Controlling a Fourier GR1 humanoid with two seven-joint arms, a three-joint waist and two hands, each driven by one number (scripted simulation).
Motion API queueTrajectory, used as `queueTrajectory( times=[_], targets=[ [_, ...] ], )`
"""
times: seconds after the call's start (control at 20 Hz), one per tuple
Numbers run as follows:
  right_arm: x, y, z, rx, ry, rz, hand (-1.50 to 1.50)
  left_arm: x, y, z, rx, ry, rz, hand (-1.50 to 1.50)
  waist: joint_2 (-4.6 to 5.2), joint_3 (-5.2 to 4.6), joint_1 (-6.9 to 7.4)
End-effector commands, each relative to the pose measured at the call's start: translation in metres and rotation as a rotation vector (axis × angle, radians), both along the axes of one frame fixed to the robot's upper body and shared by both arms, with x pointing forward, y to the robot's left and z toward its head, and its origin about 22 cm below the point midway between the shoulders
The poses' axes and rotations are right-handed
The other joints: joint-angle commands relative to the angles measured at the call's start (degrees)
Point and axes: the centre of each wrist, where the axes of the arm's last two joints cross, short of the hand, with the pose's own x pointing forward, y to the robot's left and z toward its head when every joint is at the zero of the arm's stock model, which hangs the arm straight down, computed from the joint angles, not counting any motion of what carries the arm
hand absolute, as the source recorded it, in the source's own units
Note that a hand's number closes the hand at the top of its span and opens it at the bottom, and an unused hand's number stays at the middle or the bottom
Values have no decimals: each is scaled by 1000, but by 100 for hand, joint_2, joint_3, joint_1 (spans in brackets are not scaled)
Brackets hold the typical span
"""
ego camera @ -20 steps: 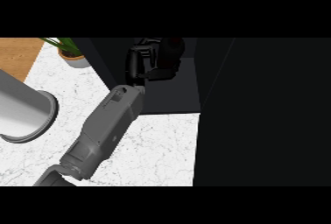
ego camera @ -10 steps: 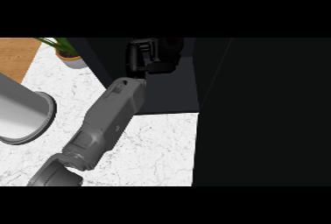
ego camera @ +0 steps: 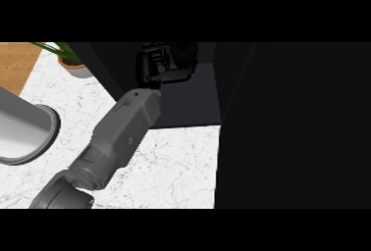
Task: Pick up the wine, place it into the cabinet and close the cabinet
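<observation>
**Hand and bottle inside the dark cabinet**

Filling the whole right side of the view, the cabinet [ego camera: 290, 122] was the biggest thing in sight, a black mass whose open compartment showed a dark grey floor at upper centre. Below and to its left lay the white marbled counter [ego camera: 174, 166]. A large grey metal cylinder [ego camera: 22, 132] stood on the counter at the left edge, cut off by the frame. One grey forearm [ego camera: 119, 137] ran diagonally from the lower left up into the cabinet opening. Which arm it was could not be told with certainty; it appeared to be the left.

At its end the black hand [ego camera: 163, 66] sat inside the compartment, fingers curled around the wine [ego camera: 185, 51]. Only a little of the bottle showed: a dark, rounded shape with a faint reddish tint at the top, mostly hidden by the fingers and hard to separate from the shadow.

A small potted plant [ego camera: 72, 63] stood at the counter's far left corner, beside a strip of wooden floor [ego camera: 18, 63].
</observation>
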Motion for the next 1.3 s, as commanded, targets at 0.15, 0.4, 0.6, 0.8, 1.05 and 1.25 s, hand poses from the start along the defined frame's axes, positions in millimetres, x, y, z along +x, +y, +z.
queueTrajectory(
  times=[0.15,0.4,0.6,0.8,1.05,1.25],
  targets=[
    [-16,-7,14,17,-27,4,-150,2,18,-7,13,8,15,150,17,-6,4],
    [-7,1,5,6,-26,27,-150,-1,16,-12,56,31,10,150,31,-5,-6],
    [-8,-1,12,8,-38,26,-150,2,26,-10,100,38,71,-150,72,-6,-102],
    [-22,-5,12,8,-34,6,-150,-9,28,-33,129,53,62,-150,5,-4,1],
    [-3,6,10,3,-25,9,-150,-13,40,-42,188,65,82,-150,48,-12,-2],
    [3,-1,9,1,-40,24,-150,-15,30,-43,216,61,84,-150,94,-8,-74]
  ],
)
